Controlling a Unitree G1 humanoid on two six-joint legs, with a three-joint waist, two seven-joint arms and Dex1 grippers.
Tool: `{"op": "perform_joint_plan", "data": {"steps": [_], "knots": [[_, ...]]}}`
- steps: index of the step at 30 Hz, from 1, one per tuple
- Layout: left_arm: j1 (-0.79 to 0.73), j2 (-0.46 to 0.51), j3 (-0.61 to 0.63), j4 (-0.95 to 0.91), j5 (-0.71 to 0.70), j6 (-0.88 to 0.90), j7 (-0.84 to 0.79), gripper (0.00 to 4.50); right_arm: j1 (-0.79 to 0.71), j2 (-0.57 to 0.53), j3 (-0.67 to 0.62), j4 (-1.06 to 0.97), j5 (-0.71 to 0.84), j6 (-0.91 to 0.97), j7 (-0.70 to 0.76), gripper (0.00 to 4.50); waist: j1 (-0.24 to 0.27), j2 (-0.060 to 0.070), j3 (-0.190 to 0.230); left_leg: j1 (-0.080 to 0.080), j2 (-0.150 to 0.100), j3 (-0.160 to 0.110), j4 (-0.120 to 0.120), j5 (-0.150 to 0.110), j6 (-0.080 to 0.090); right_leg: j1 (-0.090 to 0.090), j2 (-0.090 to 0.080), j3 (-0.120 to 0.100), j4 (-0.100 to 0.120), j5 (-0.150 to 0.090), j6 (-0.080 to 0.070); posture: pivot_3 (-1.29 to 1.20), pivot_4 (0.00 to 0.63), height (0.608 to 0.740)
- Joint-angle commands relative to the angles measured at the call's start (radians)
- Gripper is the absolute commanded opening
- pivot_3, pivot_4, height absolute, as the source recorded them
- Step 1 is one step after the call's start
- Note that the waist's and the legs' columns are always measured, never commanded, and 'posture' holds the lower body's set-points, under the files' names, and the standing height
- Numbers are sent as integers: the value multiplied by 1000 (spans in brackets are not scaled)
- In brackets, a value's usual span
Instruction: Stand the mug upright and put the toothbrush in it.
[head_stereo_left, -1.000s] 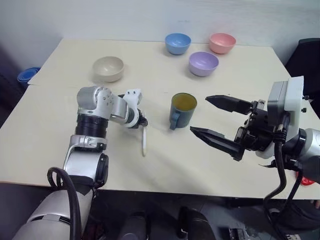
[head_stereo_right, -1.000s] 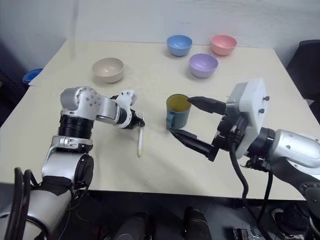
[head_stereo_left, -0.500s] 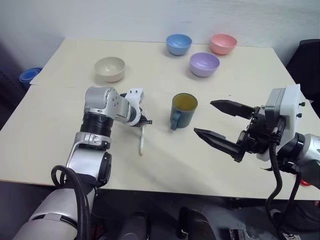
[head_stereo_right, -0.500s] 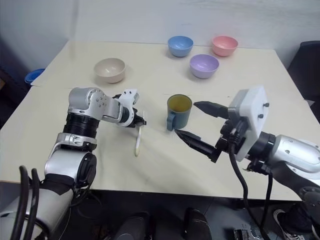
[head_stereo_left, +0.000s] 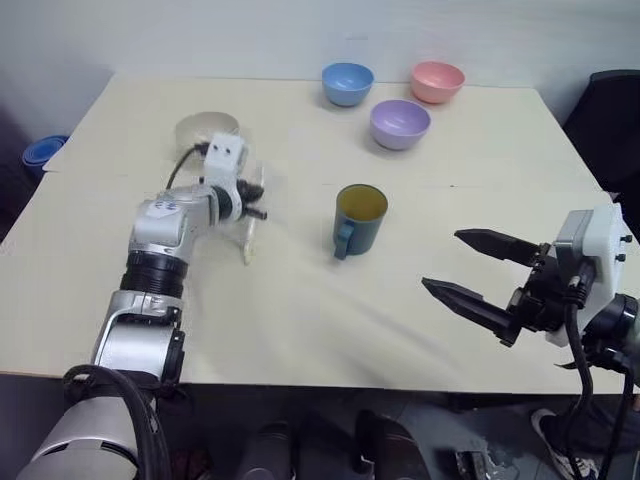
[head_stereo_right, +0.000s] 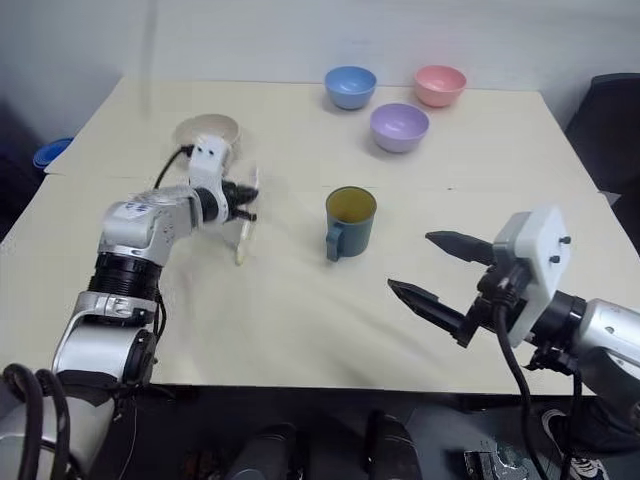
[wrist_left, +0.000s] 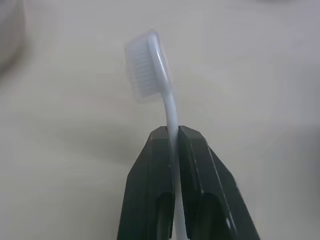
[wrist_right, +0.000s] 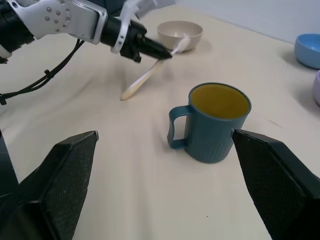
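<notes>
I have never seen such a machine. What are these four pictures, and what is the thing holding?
It is a two-armed robot at a pale table. Two pictures come from cameras on its head, looking down; the other two come from cameras on its wrists. The left gripper is shut on a white toothbrush, lifted off the table. The right gripper is open and holds nothing. A dark blue mug stands upright in the middle. Four bowls sit farther back: beige, blue, purple, pink.
</notes>
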Motion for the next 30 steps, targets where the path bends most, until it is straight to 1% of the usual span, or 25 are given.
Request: {"op": "perform_joint_plan", "data": {"steps": [1, 4, 7, 14, 20, 23, 26, 27, 29, 30], "knots": [[-109, -52, 76, 7, -51, -254, -113, 2, 8, -7, -38, 9, -41, -13, -21, 4409, 6, -2, 1, -2, 0, -1, 1, 0, 1, 0, 0, -1, -1, 1, 1, 0, 150, 740], [-165, -105, 87, 60, -58, -324, -160, 2, 24, 2, -31, 13, -84, -17, -25, 4409, 10, -1, 1, -4, -2, 0, 2, 0, 3, 0, -1, -2, -3, 2, 3, 0, 150, 740], [-217, -172, 61, 96, -51, -381, -220, 2, 42, 16, -42, -1, -79, -18, -30, 4409, 12, -2, 1, -5, -2, 3, 2, 0, 4, 0, 0, -4, -4, 3, 3, 0, 150, 740], [-209, -277, 7, 102, -17, -461, -270, 2, 104, 61, -44, -46, -99, -30, -64, 4409, 8, -2, 1, -7, -1, 4, 3, 0, 5, 1, 1, -6, -4, 3, 3, 0, 150, 740], [-176, -293, -33, 86, 23, -504, -307, 2, 123, 77, -53, -56, -98, -33, -88, 4409, 2, -2, 1, -7, -1, 2, 4, 1, 5, 1, 1, -6, -5, 3, 3, 0, 150, 740], [-135, -273, -80, 75, 77, -535, -336, 2, 114, 77, -40, -51, -101, -35, -96, 4409, -3, -2, 1, -6, -1, 1, 3, 1, 5, 1, 1, -5, -4, 3, 3, 0, 150, 740], [-109, -249, -88, 64, 85, -513, -361, 2, 105, 74, -25, -48, -105, -36, -93, 4409, -6, -2, 1, -6, -1, 0, 4, 1, 5, 1, 1, -5, -4, 3, 3, 0, 150, 740], [-104, -243, -87, 58, 81, -500, -367, 587, 102, 72, -22, -44, -108, -37, -90, 4500, -6, -2, 1, -7, -1, 0, 4, 1, 5, 0, 1, -5, -4, 3, 3, 0, 150, 740], [-88, -232, -87, 47, 75, -480, -386, 1090, 87, 66, -9, -25, -120, -37, -82, 4500, -6, -2, 1, -7, -1, -1, 4, 1, 5, 0, 1, -5, -4, 3, 3, 0, 150, 740], [-79, -228, -86, 36, 69, -468, -396, 1456, 82, 66, -4, -21, -125, -36, -79, 4500, -6, -2, 1, -7, -1, -1, 4, 1, 5, 0, 1, -5, -4, 3, 3, 0, 150, 740]]}}
